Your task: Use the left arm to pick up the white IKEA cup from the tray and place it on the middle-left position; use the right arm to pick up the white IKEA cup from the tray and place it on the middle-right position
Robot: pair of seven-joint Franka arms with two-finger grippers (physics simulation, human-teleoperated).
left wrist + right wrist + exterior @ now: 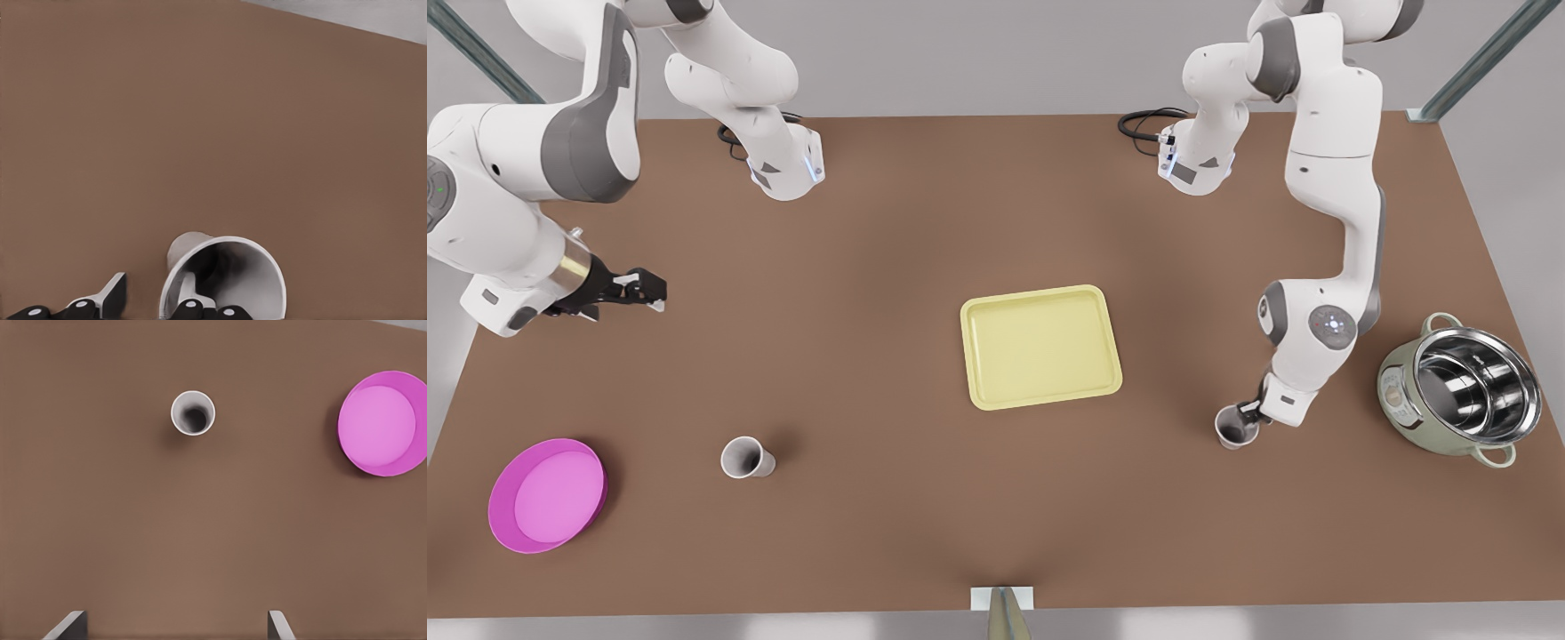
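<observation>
The pale yellow tray (pixel 1040 347) lies at the table's middle with nothing on it. One white cup (pixel 1235 428) stands upright on the brown tabletop toward the front view's right. My left gripper (pixel 1250 413) is down at its rim. In the left wrist view this cup (pixel 233 267) has one finger (pixel 188 297) inside it and the other finger (pixel 112 295) outside, set wide with the wall between them, so the left gripper (pixel 150 295) is open. A second white cup (pixel 744 457) (pixel 193 413) stands upright at the front view's left. My right gripper (pixel 649 289) (pixel 175 623) hovers open, high above and apart from it.
A round magenta dish (pixel 547 495) (pixel 383 423) sits at the near corner on the front view's left. A steel pot in a pale green cooker (pixel 1463 391) stands near the table's edge at the front view's right, close to the left arm. Both arm bases stand along the far edge.
</observation>
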